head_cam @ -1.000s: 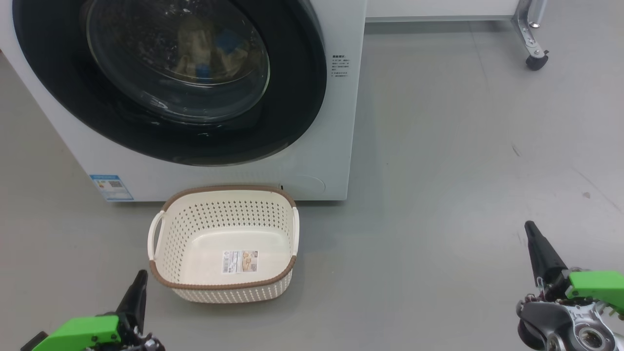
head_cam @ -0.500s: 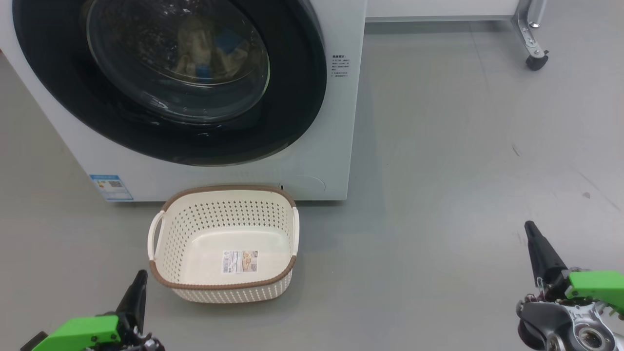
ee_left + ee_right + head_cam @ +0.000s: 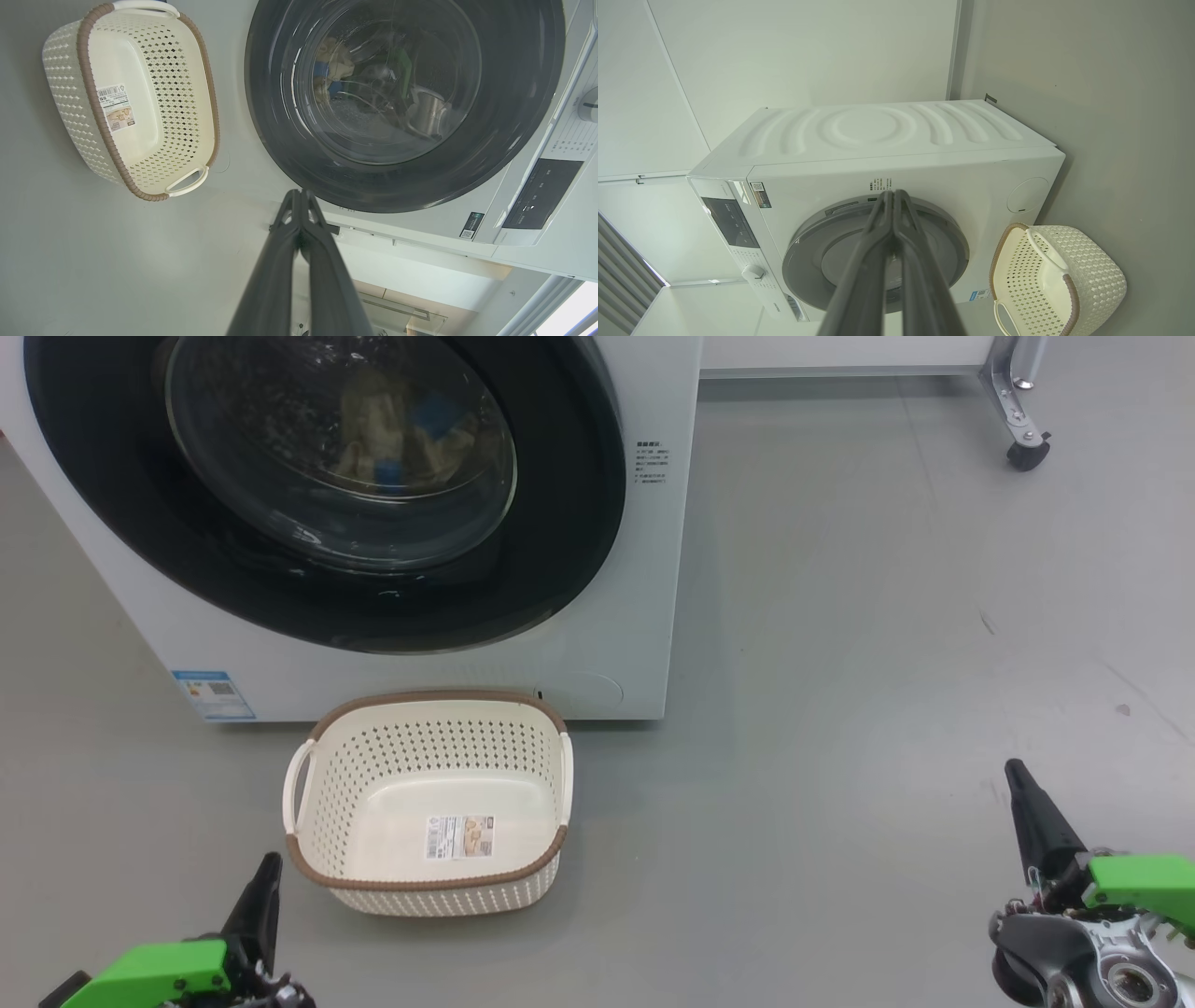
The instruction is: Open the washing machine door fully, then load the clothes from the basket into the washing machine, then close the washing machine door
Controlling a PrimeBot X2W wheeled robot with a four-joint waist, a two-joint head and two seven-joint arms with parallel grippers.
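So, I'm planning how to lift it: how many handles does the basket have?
2. One white handle on the basket's left side, the other on its right side, both set in gaps in the brown rim.

1. Smooth matt grey floor [image 3: 840, 616]: head view, three to six o'clock. Even in tone, with a faint sheen.
2. Bright metal frame leg [image 3: 1013, 383] with a small black caster wheel [image 3: 1027, 455]: head view, two o'clock. The wheel rests on the floor.
3. White flat panel edge [image 3: 840, 350]: head view, one o'clock, along the top border.
4. Small dark floor speck [image 3: 1123, 710]: head view, three o'clock. A thin dark scuff [image 3: 988, 623] lies near it, toward the centre.
5. White flat wall panels [image 3: 808, 56]: right wrist view, twelve o'clock. A grey vertical seam strip [image 3: 953, 46] runs at one o'clock.
6. Grey slatted surface [image 3: 621, 266]: right wrist view, eight o'clock. Blind or grille, cannot tell.
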